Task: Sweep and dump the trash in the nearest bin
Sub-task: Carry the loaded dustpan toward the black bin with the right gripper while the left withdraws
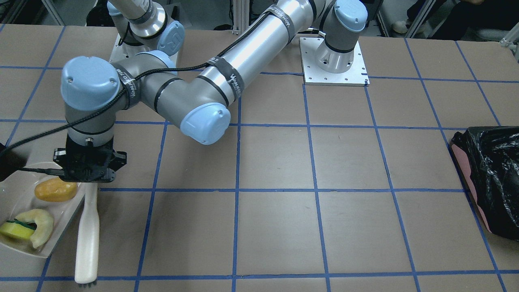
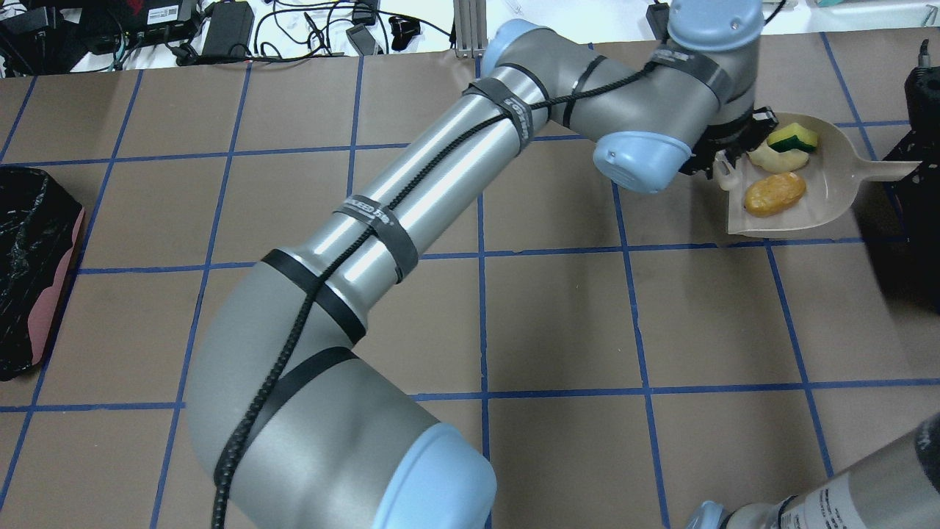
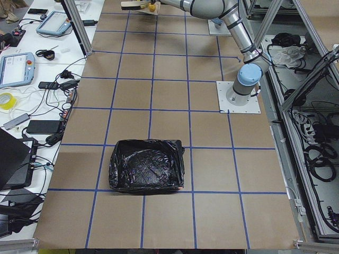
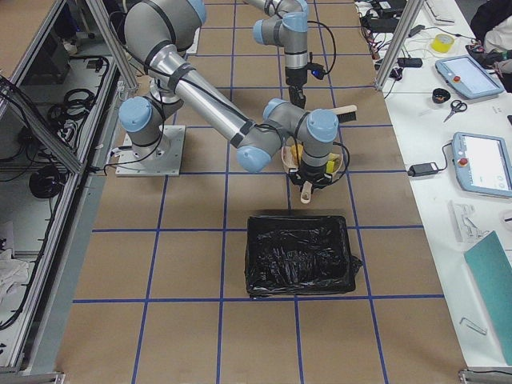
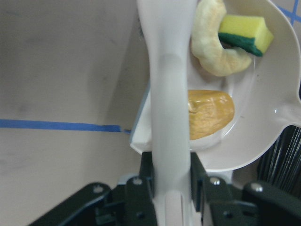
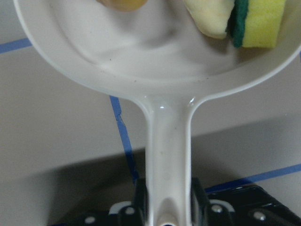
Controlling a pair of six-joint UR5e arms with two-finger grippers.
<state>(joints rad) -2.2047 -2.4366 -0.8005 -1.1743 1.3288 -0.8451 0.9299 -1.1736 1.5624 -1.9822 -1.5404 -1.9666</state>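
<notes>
A white dustpan point(image 1: 20, 194) holds all the trash: a yellow-and-green sponge wedge point(image 1: 16, 230), a pale peel point(image 1: 42, 225) and an orange-yellow oval point(image 1: 55, 190). My right gripper point(image 6: 164, 200) is shut on the dustpan's handle point(image 6: 167, 141). My left gripper point(image 1: 91, 180), reaching across the table, is shut on the handle of a white brush point(image 1: 88, 239) that lies along the dustpan's open edge. In the exterior right view the near black-lined bin point(image 4: 300, 256) stands just in front of the dustpan point(image 4: 316, 160). In the overhead view it is only a dark sliver point(image 2: 910, 250).
A pink-sided bin with a crinkly black bag point(image 1: 490, 178) stands at the table's far end, also in the overhead view point(image 2: 29, 272). My left arm's long tube point(image 2: 411, 220) spans the middle of the table. Blue tape lines grid the brown tabletop.
</notes>
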